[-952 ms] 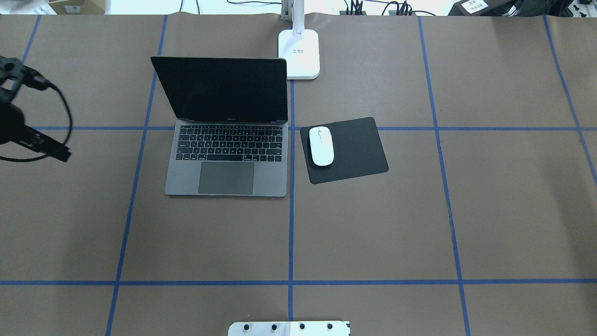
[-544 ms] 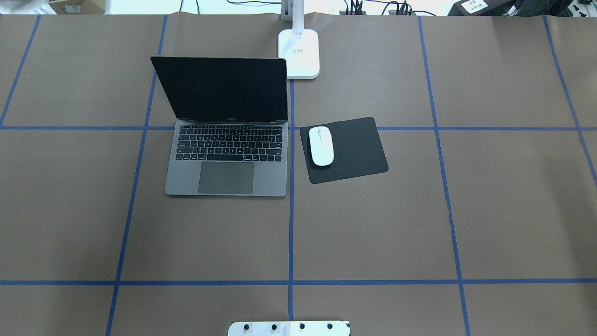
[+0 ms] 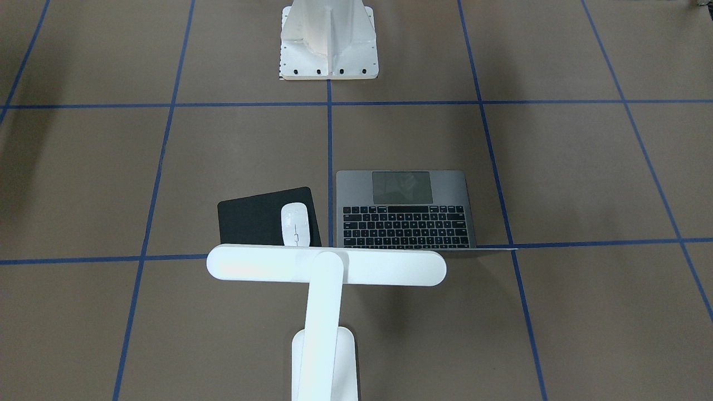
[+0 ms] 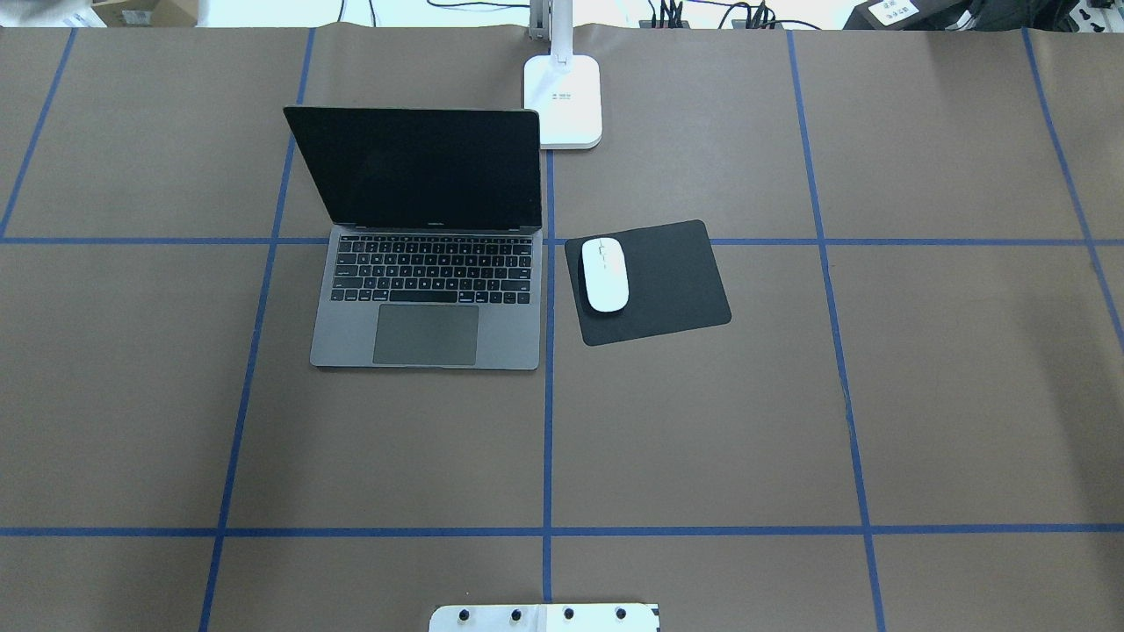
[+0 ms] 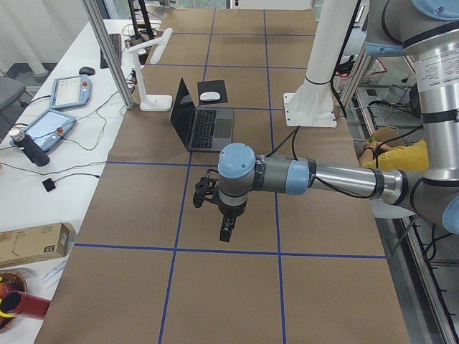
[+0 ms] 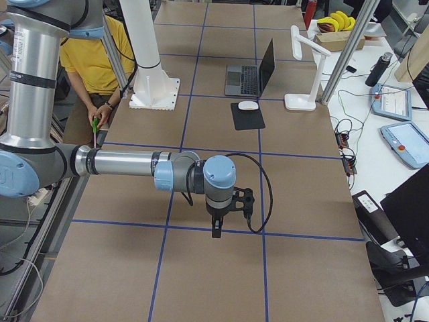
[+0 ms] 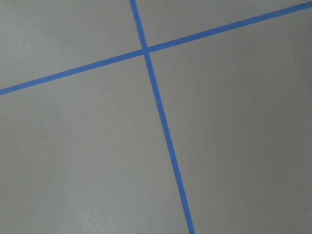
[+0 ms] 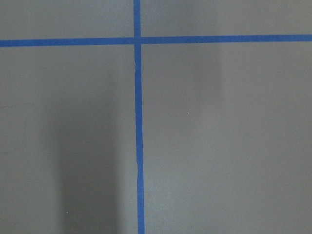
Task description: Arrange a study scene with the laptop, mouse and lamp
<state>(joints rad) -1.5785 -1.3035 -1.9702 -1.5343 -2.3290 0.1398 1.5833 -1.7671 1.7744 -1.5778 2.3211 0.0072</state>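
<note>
Left gripper [image 5: 225,233], a black two-finger claw on the near arm in the left side view, points down over bare brown paper and is well apart from the study items. It shows only in that side view, so I cannot tell whether its fingers are spread or pressed together.

Right gripper [image 6: 216,230], the matching black claw on the near arm in the right side view, also hangs fingers-down over bare paper. Its finger state cannot be told either. Both wrist cameras show only brown paper and crossing blue tape lines [image 8: 138,122].

Slim grey metal laptop [image 4: 426,298]: open on the brown paper-covered table [image 4: 702,439], with its screen dark and its keyboard towards the robot. Its right edge lies along the central tape line.

Small glossy white oval mouse [image 4: 605,274]: lying on the left part of a flat black square pad [image 4: 676,281]. The pad sits slightly askew, just to the right of the laptop.

White T-shaped desk lamp [image 3: 326,266]: its base stands at the table's far edge, across the central line and behind the laptop's right rear corner. Its horizontal bar extends above the far ends of the pad and the laptop.

White bolted pedestal [image 3: 328,44]: at the robot's edge of the table, on the centre line.
</note>
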